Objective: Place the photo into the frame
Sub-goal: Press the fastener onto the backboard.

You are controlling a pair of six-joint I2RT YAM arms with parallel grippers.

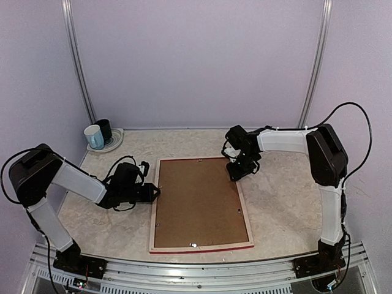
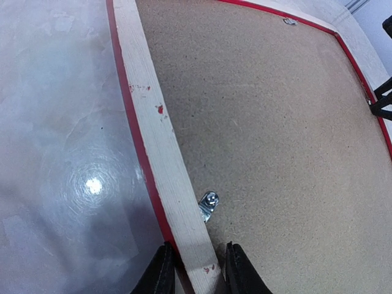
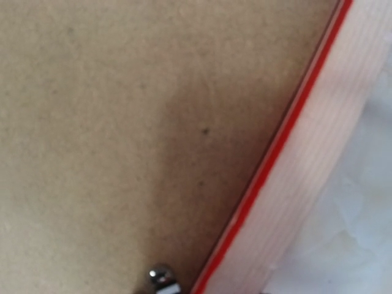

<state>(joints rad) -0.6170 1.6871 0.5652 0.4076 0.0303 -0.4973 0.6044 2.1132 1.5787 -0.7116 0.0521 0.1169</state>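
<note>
The frame (image 1: pixel 244 209) lies face down mid-table, pale wood rails up and a red edge showing. A plain brown backing board (image 1: pixel 199 202) fills its opening. The photo is hidden. My left gripper (image 1: pixel 154 192) is at the frame's left rail. In the left wrist view its gripper (image 2: pixel 197 272) straddles that rail (image 2: pixel 156 135), one finger on each side, close against it, just below a small metal clip (image 2: pixel 209 204). My right gripper (image 1: pixel 236 173) hangs over the right rail near the far corner. The right wrist view shows only board (image 3: pixel 110 122), rail (image 3: pixel 318 165) and a clip (image 3: pixel 161 278), no fingers.
A pale blue mug (image 1: pixel 94 136) and a dark mug (image 1: pixel 105 130) stand on a plate (image 1: pixel 116 144) at the back left corner. Walls enclose the table on three sides. Marbled tabletop (image 1: pixel 282 202) lies either side of the frame.
</note>
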